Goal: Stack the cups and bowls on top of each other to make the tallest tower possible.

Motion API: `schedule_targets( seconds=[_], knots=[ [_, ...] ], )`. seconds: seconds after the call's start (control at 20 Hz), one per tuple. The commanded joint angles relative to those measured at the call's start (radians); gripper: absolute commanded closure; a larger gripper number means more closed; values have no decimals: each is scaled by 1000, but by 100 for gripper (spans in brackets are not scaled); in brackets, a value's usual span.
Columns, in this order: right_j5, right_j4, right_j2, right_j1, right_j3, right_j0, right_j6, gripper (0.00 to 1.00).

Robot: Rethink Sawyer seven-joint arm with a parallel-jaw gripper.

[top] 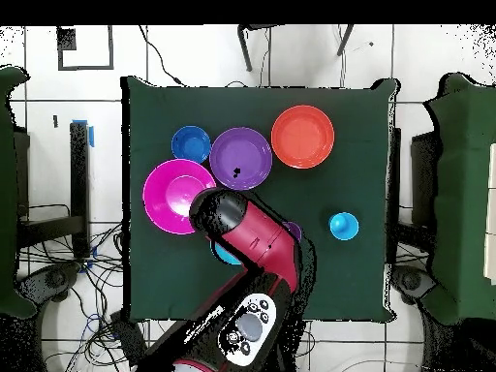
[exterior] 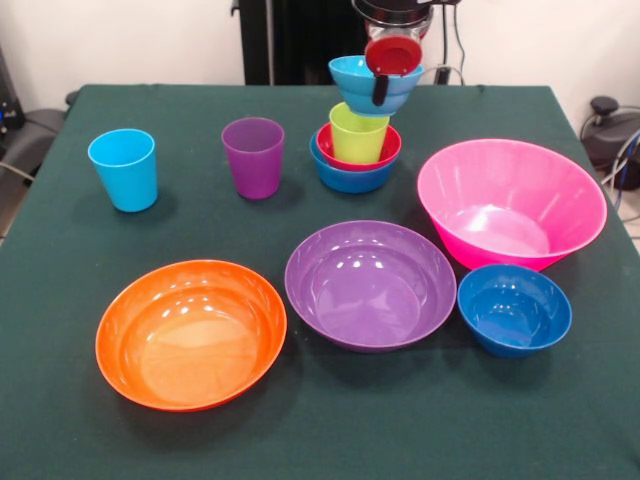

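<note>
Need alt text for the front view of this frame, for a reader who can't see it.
The claw grips the rim of a cyan bowl atop a lime green cup, which stands in a red bowl nested in a blue bowl. On the green table sit light blue and purple cups and orange, purple, pink and dark blue bowls.

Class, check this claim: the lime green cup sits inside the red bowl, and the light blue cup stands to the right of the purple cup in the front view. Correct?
Not quite. The front view shows the light blue cup left of the purple cup. The lime green cup does sit in the red bowl.
</note>
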Motion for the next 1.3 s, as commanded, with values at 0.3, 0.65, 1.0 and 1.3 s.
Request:
schedule_targets(
  seconds=[0.3,0.65,1.0,1.3],
  knots=[
    [-28,-73,84,54,28,-19,81,100],
    [-22,-80,72,69,23,-13,91,100],
    [-30,-77,68,84,16,-9,102,100],
    [-28,-74,61,92,7,-5,108,100]
  ],
)
